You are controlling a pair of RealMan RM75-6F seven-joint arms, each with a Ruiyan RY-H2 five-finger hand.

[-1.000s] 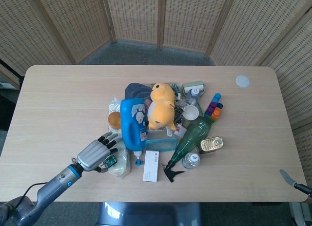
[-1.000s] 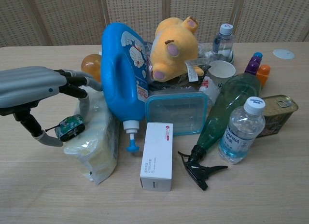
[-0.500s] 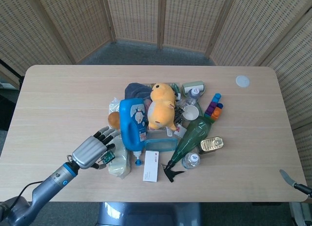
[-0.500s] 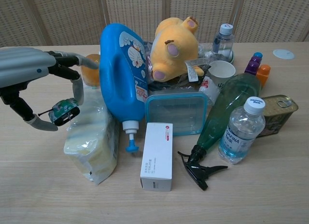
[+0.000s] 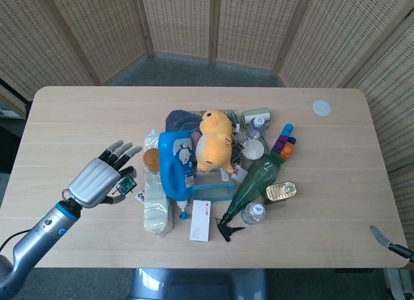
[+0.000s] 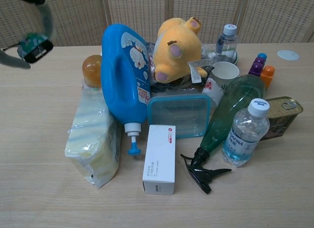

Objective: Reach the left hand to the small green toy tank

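The small green toy tank [image 5: 127, 184] is pinched between the thumb and fingers of my left hand [image 5: 97, 179], raised off the table left of the pile. In the chest view the tank [image 6: 33, 45] hangs at the top left corner with only a dark finger [image 6: 45, 13] and the thumb tip around it. The other fingers spread towards the blue bottle. Only a grey tip of my right hand [image 5: 388, 243] shows at the bottom right edge of the head view, so its pose is hidden.
A pile fills the table's middle: a blue detergent bottle [image 5: 176, 164], a yellow plush [image 5: 213, 139], a bag of sponges [image 5: 157, 206], a white box [image 5: 201, 220], a green spray bottle [image 5: 252, 183], a water bottle [image 6: 243, 134] and a tin [image 5: 281, 191].
My left hand has lifted the tank off the sponge bag and carried it up and to the left, away from the pile.
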